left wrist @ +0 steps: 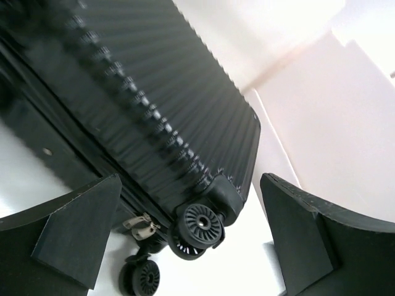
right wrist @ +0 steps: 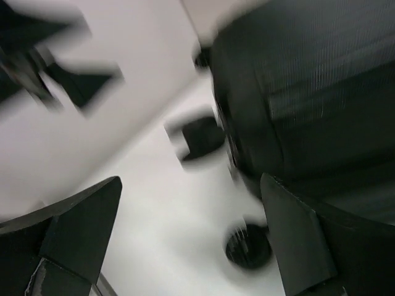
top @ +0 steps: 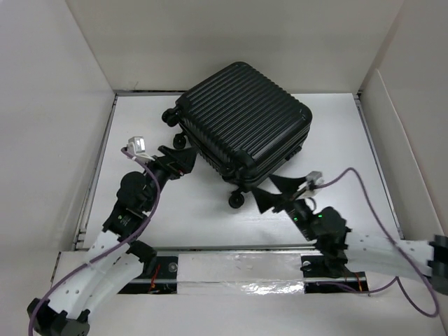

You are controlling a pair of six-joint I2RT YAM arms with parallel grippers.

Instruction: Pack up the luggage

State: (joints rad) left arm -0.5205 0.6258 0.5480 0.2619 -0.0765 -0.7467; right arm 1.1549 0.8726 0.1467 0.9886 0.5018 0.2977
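Observation:
The luggage (top: pixel 245 122), a small black ribbed hard-shell suitcase, lies closed and flat on the white table, its caster wheels (top: pixel 236 201) facing the arms. My left gripper (top: pixel 179 160) is open and empty, just left of the suitcase's wheeled edge. In the left wrist view the ribbed shell (left wrist: pixel 142 105) fills the upper left, with a wheel (left wrist: pixel 200 225) and a grey zip pull (left wrist: pixel 141 227) between my open fingers. My right gripper (top: pixel 276 190) is open and empty beside the near corner. The right wrist view is blurred; it shows the shell (right wrist: pixel 308 92) and a wheel (right wrist: pixel 248 245).
White walls enclose the table on the left (top: pixel 49 140), back (top: pixel 231 35) and right (top: pixel 413 140). A taped metal rail (top: pixel 238 269) runs along the near edge between the arm bases. Purple cables (top: pixel 364 196) loop from both wrists.

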